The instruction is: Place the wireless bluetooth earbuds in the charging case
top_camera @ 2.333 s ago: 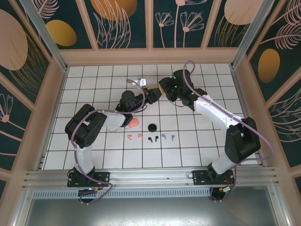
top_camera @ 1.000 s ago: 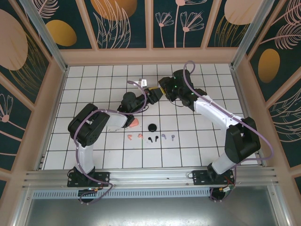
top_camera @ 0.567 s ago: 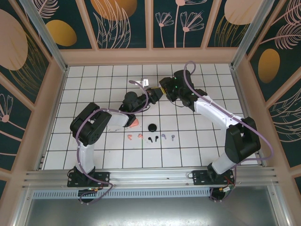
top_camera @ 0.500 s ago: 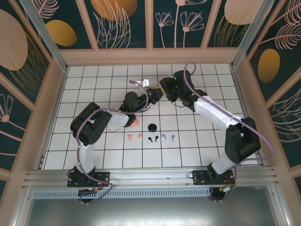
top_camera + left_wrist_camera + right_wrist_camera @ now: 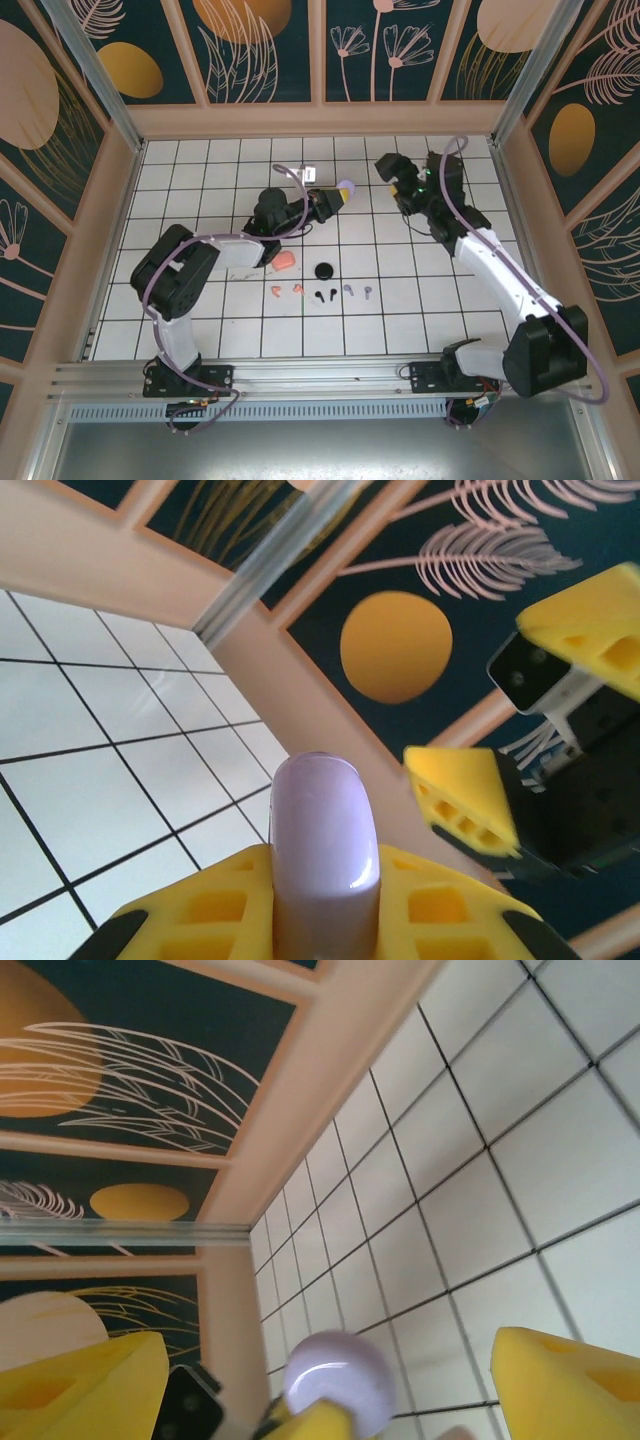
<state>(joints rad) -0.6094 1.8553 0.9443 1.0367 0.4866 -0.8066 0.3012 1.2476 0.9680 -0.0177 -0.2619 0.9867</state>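
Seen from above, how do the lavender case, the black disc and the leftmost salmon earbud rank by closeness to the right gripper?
1. The lavender case, just left of the right gripper, held by the left gripper.
2. The black disc, mid-table, toward the near edge.
3. The leftmost salmon earbud, farther left and nearer still.

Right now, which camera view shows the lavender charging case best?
The left wrist view: the lavender charging case stands large and sharp between the left gripper's fingers. The right wrist view shows its rounded end, low in the frame. The top external view shows a small lavender dot.
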